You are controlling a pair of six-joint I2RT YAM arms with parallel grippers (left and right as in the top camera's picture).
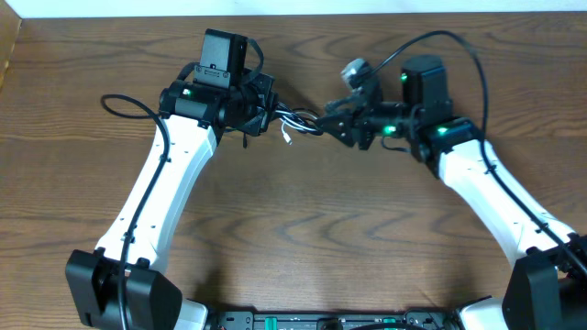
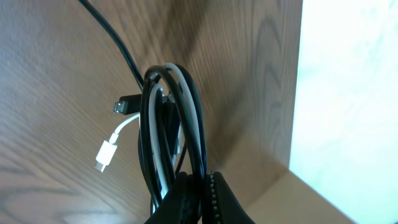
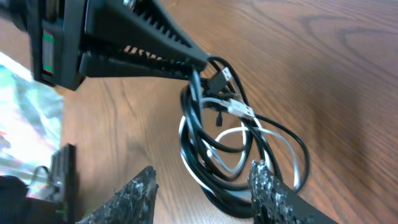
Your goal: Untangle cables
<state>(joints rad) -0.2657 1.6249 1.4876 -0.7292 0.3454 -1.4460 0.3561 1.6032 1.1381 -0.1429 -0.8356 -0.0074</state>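
Cables [image 1: 292, 122]: bunched in one small coil of black and white loops, near twelve o'clock on the bench [image 1: 303, 229], slung between the two arms. Pinched at the coil's top by the left pincer [image 2: 199, 194], pressed together on several strands of both colours at once. Straddled lower down by the right pincer [image 3: 204, 175], spread wide, with a finger at about seven o'clock and another at five o'clock of the coil in the right wrist view, closed on nothing. Contact of the lowest loops with the wood: impossible to tell.

Handling, as a judgement: very light, thin and limp, with no stiffness beyond a little coil memory. Likely to sag, spring back into loops and slide through a loose grip, given the smooth jacket. Not fragile along the cord, though worth sparing the plug necks from sharp bends and hard tugs. Liable to cinch into a knot under a blind pull, given the repeated crossings of black cord [image 3: 189, 118] and white cord [image 3: 242, 155].

Where to take hold: best on a single strand of one colour, at an outer loop toward four o'clock in the right wrist view. Alternatively near a free end: white plug [image 2: 104, 155] dangling at eight o'clock of the coil in the left wrist view, black plug [image 2: 124, 106] just above it at ten o'clock. Better gripped on the cord just behind a plug than on the slick plug body, then drawn away gently with the other colour kept pinned.
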